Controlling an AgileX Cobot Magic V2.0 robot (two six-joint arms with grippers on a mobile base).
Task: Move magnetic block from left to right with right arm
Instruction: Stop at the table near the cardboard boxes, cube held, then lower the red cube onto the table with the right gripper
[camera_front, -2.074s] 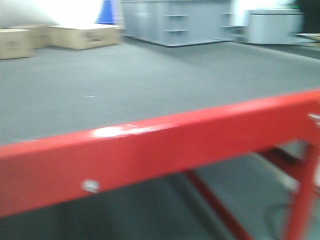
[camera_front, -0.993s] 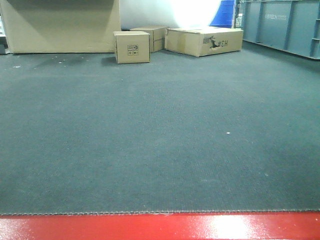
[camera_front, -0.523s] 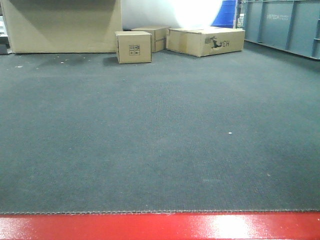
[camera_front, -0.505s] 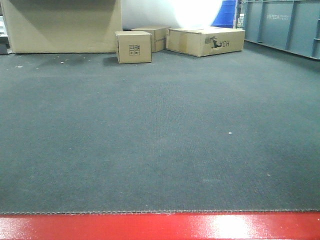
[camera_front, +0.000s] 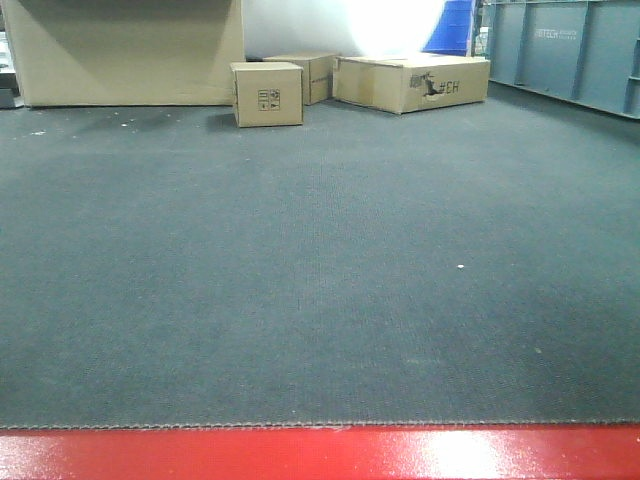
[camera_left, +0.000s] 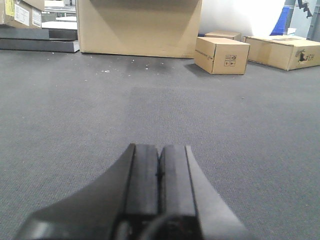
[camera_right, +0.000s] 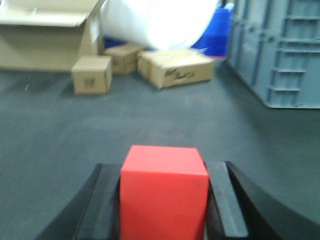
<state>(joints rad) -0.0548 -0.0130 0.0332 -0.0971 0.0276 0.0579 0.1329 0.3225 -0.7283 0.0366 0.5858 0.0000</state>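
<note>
Right hand (camera_right: 164, 172) clamps the red magnetic block (camera_right: 164, 200) at bottom centre of its wrist view. Left hand (camera_left: 160, 160) is closed, fingers pressed together, empty, over grey carpet (camera_left: 75, 110).

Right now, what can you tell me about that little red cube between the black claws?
The magnetic block is a plain red cube, smooth and matte, with crisp edges and no visible markings. It sits square between the black fingers of the right gripper, one against each side, top and front faces showing. It is held up in the air, resting on nothing.
</note>
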